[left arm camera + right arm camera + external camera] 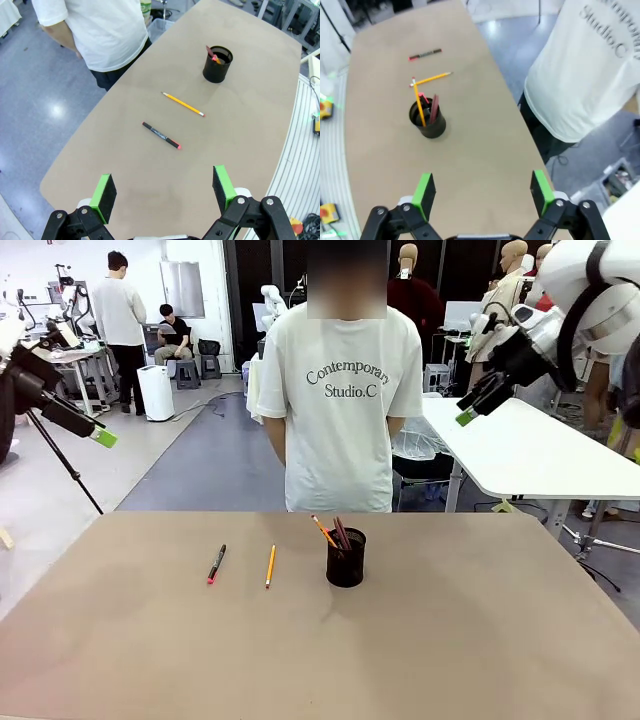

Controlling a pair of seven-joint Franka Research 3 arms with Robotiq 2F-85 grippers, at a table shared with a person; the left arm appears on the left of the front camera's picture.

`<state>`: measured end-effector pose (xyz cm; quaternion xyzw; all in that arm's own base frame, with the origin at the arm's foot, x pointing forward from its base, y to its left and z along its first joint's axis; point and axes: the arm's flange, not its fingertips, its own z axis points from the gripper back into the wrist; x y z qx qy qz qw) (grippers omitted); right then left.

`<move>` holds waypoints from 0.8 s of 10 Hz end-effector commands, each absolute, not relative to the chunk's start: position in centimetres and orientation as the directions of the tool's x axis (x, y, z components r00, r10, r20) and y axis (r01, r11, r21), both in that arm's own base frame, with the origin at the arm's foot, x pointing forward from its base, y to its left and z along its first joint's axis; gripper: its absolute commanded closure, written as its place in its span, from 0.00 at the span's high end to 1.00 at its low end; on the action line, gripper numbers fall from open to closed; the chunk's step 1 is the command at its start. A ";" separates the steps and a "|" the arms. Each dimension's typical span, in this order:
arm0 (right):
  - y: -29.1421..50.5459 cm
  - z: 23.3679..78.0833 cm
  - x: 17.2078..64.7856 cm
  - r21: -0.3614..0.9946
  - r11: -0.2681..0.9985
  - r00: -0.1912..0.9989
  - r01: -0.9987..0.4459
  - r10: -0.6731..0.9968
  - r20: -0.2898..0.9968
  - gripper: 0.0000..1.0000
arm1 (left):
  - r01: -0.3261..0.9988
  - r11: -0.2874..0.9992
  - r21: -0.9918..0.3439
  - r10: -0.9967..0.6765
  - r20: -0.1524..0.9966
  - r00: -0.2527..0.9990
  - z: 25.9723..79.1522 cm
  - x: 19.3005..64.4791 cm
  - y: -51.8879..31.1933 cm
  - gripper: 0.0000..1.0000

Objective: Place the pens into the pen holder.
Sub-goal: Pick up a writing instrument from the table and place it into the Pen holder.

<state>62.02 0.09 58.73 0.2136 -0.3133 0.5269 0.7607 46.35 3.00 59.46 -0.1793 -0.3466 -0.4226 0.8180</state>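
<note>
Front view: black pen (216,564), pencil (270,566) flat on worktop (460,640), likely light, stiff (pinch mid-shaft); left tool (162,176), right tool (481,177) released.

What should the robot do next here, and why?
Probably lower the left gripper, which is open and high above the table, toward the black pen. That pen and the yellow pencil lie flat outside the pen holder, and the black pen is the one nearer the left arm's side.
</note>
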 end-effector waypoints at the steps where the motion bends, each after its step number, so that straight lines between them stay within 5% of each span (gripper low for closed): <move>1: -1.5 58.0 59.1 0.015 0.312 0.207 -0.950 0.593 0.778 1.00 | 0.821 0.572 -0.001 -0.566 0.723 0.395 59.6 46.3 3.0 1.00; 6: -3.1 55.0 57.7 0.029 0.212 0.151 -0.977 0.587 0.795 1.00 | 0.821 0.572 -0.001 -0.566 0.723 0.395 59.6 46.3 3.0 1.00; 8: -4.0 56.6 57.5 0.044 0.265 0.194 -0.963 0.571 0.798 1.00 | 0.821 0.572 -0.001 -0.566 0.723 0.395 59.6 46.3 3.0 1.00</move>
